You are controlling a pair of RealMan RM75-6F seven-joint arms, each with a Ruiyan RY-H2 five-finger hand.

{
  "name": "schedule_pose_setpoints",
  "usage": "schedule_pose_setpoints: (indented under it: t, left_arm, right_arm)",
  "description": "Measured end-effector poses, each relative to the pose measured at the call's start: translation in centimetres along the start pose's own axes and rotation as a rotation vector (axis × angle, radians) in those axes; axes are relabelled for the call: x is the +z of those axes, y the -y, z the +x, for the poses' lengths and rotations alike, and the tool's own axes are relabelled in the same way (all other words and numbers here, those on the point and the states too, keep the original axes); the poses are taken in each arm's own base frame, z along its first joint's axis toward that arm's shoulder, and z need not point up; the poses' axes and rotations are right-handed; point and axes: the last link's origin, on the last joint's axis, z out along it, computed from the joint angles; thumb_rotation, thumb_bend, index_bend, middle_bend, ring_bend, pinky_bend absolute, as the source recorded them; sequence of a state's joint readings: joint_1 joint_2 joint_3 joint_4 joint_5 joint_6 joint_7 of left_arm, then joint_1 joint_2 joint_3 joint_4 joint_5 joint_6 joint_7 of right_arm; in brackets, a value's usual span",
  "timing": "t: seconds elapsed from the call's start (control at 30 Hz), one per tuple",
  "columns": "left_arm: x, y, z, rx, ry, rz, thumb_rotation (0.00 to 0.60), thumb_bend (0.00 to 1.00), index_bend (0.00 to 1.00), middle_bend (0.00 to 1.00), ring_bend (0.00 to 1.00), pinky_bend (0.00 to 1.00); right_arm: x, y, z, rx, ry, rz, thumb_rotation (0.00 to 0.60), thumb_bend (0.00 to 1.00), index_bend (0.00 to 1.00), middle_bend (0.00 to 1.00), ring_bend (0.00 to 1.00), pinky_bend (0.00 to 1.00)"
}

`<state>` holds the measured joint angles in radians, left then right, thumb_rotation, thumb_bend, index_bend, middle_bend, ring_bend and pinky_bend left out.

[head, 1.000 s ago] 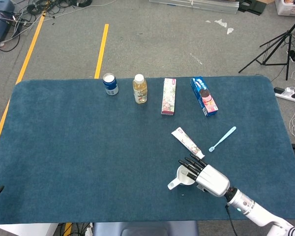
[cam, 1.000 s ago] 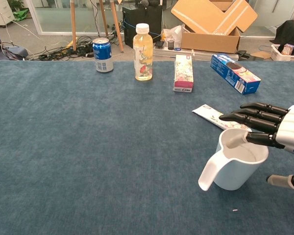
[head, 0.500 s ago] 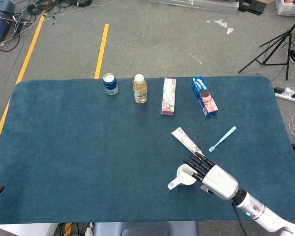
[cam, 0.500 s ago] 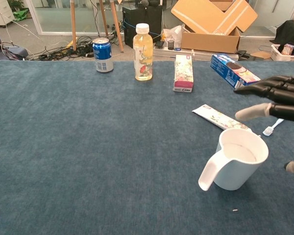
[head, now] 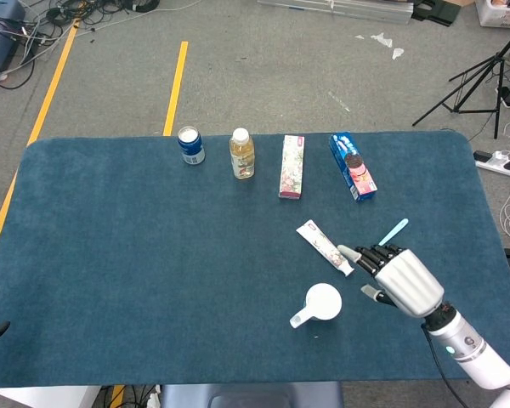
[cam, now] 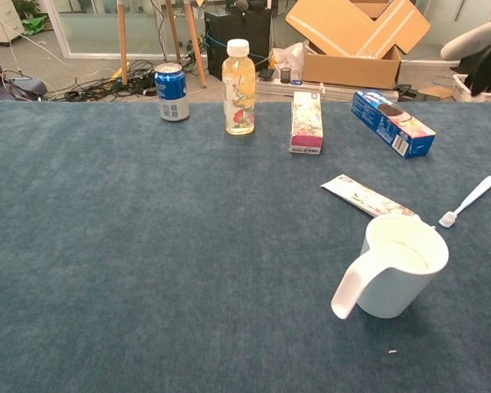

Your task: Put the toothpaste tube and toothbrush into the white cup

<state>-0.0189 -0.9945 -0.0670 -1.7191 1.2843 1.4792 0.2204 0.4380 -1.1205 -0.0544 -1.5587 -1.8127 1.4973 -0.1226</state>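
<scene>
Right hand (head: 401, 276), lower right of frame, hovers empty with fingers spread above my toothbrush (head: 392, 231), poised to grasp. Toothpaste tube (head: 324, 246) lies just left; white cup (head: 323, 301) stands upright below centre, waiting.

Our right hand (head: 399, 274) hangs above the table (head: 136, 255), raised on an arm (head: 476, 357) that comes in from the lower right corner of the head view. We see its silver back facing up and its dark fingers (head: 376, 253) spread apart, pointing away from us, holding nothing. In the chest view only a sliver of it shows at the top right edge (cam: 484, 51). Our left hand shows only its fingertips, at the left edge of the head view.
</scene>
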Motion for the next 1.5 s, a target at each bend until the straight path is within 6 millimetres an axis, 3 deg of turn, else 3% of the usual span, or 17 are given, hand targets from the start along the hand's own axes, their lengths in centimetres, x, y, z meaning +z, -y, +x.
schedule_pose_setpoints:
  t: [0.17,0.4,0.6,0.8,1.17,1.5]
  left_arm:
    - [0.0,0.1,0.1,-0.005,-0.001,0.003,0.600,0.00,0.38,0.14,0.16,0.14]
    - [0.1,0.1,0.1,-0.006,0.001,0.003,0.600,0.00,0.38,0.14,0.16,0.15]
    - [0.1,0.1,0.0,-0.007,0.002,0.004,0.600,0.00,0.38,0.14,0.16,0.16]
    - [0.1,0.2,0.1,-0.011,0.000,0.007,0.600,0.00,0.38,0.14,0.16,0.16]
    - [0.1,0.0,0.1,-0.010,-0.001,0.001,0.600,0.00,0.38,0.14,0.16,0.17]
    - [0.1,0.0,0.0,-0.008,0.001,0.002,0.600,0.00,0.38,0.14,0.16,0.17]
  right_arm:
    - [1.5,-1.7,-0.8,-0.003,0.129,-0.081,0.600,0.41,0.20,0.87,0.91,0.97]
    - [3.9,-3.6,-2.5,-0.081,0.263,-0.151,0.600,0.50,0.20,0.94,0.97,1.00]
    - [6.3,-3.4,-4.9,-0.193,0.341,-0.128,0.600,0.56,0.20,0.97,1.00,1.00]
    - [8.2,-2.3,-6.9,-0.208,0.397,-0.086,0.600,0.67,0.20,1.00,1.00,1.00]
    - [8.1,-0.4,-9.3,-0.171,0.519,-0.016,0.600,0.87,0.22,1.00,1.00,1.00]
    - [6.9,0.5,-10.4,-0.110,0.603,0.020,0.600,0.90,0.23,1.00,1.00,1.00]
